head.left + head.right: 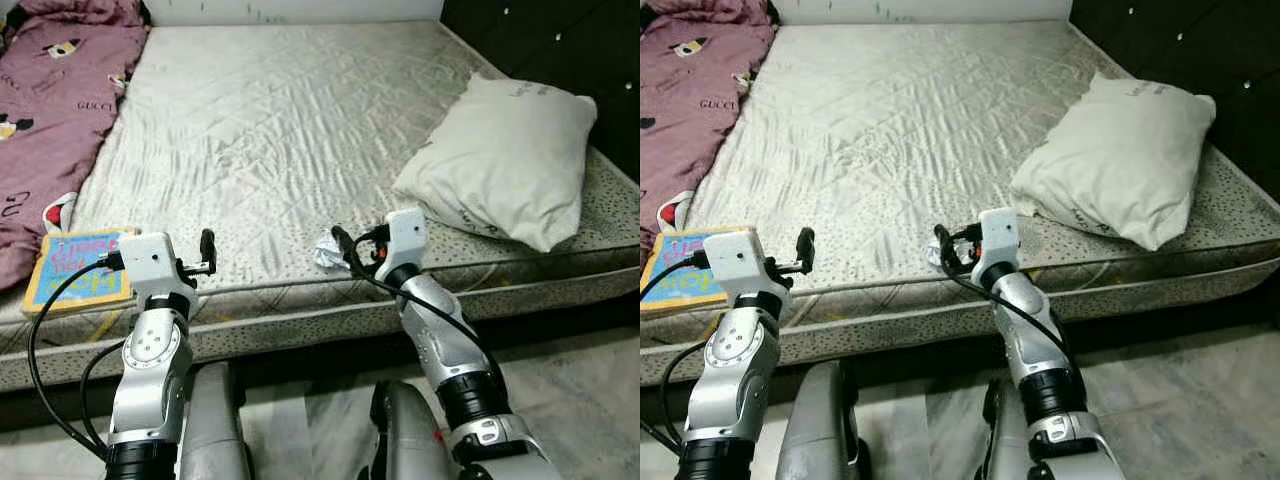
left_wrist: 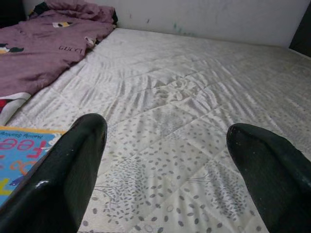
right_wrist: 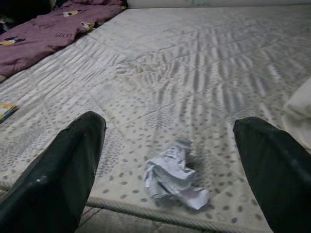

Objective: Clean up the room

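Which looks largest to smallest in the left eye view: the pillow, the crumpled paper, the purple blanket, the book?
1. Purple blanket, cut off by the frame edge, so its lead over the pillow is unsure
2. Pillow
3. Book
4. Crumpled paper, partly behind the right gripper

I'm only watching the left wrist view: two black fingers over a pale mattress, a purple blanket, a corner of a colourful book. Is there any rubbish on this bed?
Observer: Yes, a crumpled paper lies near the mattress's front edge, ahead of the right gripper.
Operator: Is it gripped?
Observer: No, the right gripper's fingers stand open, apart from it.
Operator: Anything else?
Observer: A white pillow rests on the bed's right side.
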You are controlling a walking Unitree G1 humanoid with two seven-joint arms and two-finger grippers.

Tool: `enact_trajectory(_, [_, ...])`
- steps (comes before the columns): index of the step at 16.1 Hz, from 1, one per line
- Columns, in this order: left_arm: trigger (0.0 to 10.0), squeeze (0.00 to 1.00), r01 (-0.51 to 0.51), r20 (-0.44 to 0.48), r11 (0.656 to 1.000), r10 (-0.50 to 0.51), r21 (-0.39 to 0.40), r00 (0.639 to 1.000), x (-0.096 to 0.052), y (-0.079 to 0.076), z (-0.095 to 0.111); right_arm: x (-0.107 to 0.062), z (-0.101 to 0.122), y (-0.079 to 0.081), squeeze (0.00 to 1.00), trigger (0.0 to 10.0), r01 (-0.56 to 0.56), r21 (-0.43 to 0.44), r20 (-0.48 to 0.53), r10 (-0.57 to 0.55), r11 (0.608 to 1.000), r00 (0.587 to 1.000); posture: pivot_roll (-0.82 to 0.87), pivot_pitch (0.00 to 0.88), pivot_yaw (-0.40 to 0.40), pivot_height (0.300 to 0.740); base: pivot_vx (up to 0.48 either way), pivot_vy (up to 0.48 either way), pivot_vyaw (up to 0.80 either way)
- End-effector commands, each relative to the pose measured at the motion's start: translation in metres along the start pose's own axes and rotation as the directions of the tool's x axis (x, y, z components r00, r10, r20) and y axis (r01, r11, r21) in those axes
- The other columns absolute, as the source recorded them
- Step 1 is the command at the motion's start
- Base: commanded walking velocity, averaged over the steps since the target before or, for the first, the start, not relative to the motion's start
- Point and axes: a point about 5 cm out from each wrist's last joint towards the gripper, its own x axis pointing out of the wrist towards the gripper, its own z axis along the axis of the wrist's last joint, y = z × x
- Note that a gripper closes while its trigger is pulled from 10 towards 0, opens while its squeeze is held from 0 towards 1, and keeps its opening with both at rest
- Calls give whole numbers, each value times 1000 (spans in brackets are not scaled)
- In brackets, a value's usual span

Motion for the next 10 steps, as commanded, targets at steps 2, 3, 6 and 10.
enact_trajectory(2, [10000,0,-9,6,1000,9,14,1000,1,0,2,2,1,-1,0,10000,-2,-11,-5,2,1000,1000,-98,0,-35,541,0,0,0])
enact_trajectory(3, [10000,0,-14,6,1000,14,20,1000,2,0,2,2,0,0,0,10000,-13,-41,-12,13,999,1000,-96,0,-36,541,0,0,0])
enact_trajectory(6, [10000,0,-14,7,1000,13,24,1000,3,0,1,3,1,1,0,10000,-20,-67,-7,20,998,1000,-94,0,-37,541,0,0,531])
enact_trajectory(10, [10000,0,-17,8,1000,17,19,1000,4,-2,1,3,2,-4,0,10000,8,-43,5,-7,999,1000,-95,0,-41,541,0,0,103])
